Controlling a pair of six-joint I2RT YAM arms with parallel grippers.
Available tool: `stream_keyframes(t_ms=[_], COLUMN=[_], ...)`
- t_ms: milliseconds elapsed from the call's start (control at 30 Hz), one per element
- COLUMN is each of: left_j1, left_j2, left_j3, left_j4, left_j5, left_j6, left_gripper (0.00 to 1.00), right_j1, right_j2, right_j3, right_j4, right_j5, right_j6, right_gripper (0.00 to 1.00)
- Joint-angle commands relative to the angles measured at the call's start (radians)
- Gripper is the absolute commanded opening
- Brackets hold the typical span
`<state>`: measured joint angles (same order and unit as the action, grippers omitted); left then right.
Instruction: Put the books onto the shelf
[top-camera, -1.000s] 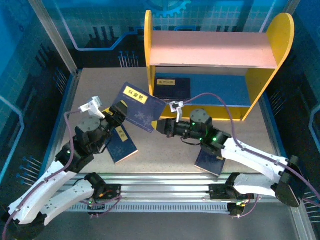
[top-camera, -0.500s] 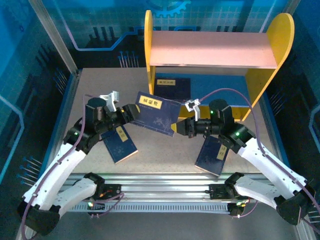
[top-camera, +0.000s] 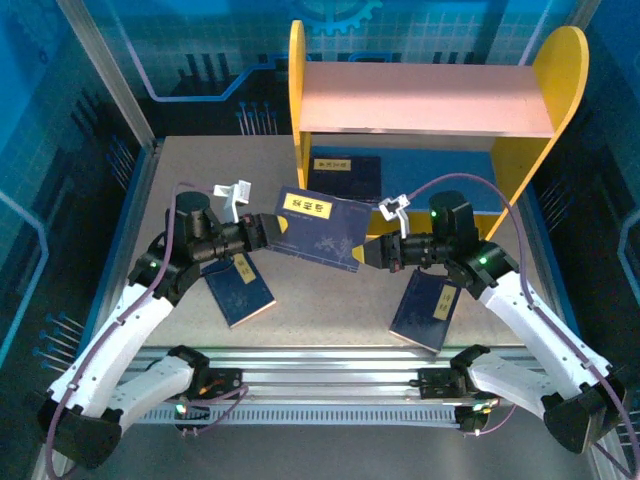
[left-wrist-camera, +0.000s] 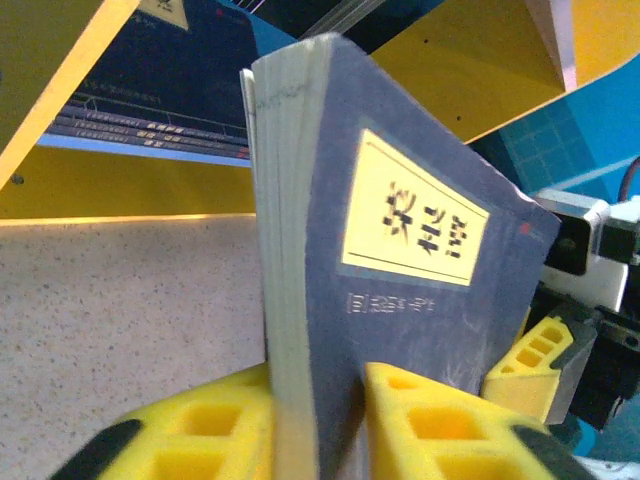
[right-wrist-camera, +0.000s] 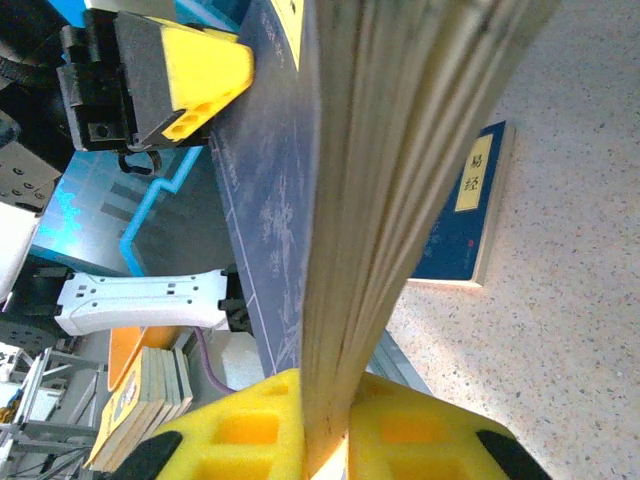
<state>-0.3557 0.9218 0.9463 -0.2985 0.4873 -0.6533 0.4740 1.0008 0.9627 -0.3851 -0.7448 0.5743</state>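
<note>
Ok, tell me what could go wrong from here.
1. The right gripper clamps the raised book and the left gripper is still closing on the opposite edge; moving out of step could bend it or pull it free.
2. It hangs close to the shelf and might knock its yellow side going in.
3. Another book lies on the lower board, possibly in the way.

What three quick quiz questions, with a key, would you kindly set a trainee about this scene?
1. True or false: both the left gripper and the right gripper clamp the held book.
2. How many books lie flat on the table?
3. Where on the shelf does the shelved book lie: A top board, B lower board, C outside a side panel?
Key: 1 false; 2 two, the left table book and the right table book; 3 B.
</note>
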Motion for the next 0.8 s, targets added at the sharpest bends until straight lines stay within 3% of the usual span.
stream_keyframes(t_ms=[0, 200, 367, 767], left_j1=[-0.003, 0.001, 0.003, 0.009], left_j2=[-0.015, -0.041, -0.101, -0.144], left_j3=[-0.013, -0.038, -0.091, -0.086], left_j4=[0.047, 0.084, 0.159, 0.164], left_j5=[0.076, 0.05, -0.003, -0.051], left_j6=[0.013, -0.007, -0.045, -0.044], left_gripper=[0.19, 0.0, 0.0, 0.0], right_j1=[-0.01, -0.015, -0.014, 0.007], right_j2=[0.007, 0.0, -0.017, -0.028], right_j3=[0.034, 0.005, -0.063, -0.163], right_j4=[0.017, 0.073, 0.214, 0.278], right_j5=[-0.049, -0.036, -0.02, 0.022], right_j6=[-0.024, 0.023, 0.13, 0.197], right_gripper=[0.18, 0.3, 0.36, 0.47])
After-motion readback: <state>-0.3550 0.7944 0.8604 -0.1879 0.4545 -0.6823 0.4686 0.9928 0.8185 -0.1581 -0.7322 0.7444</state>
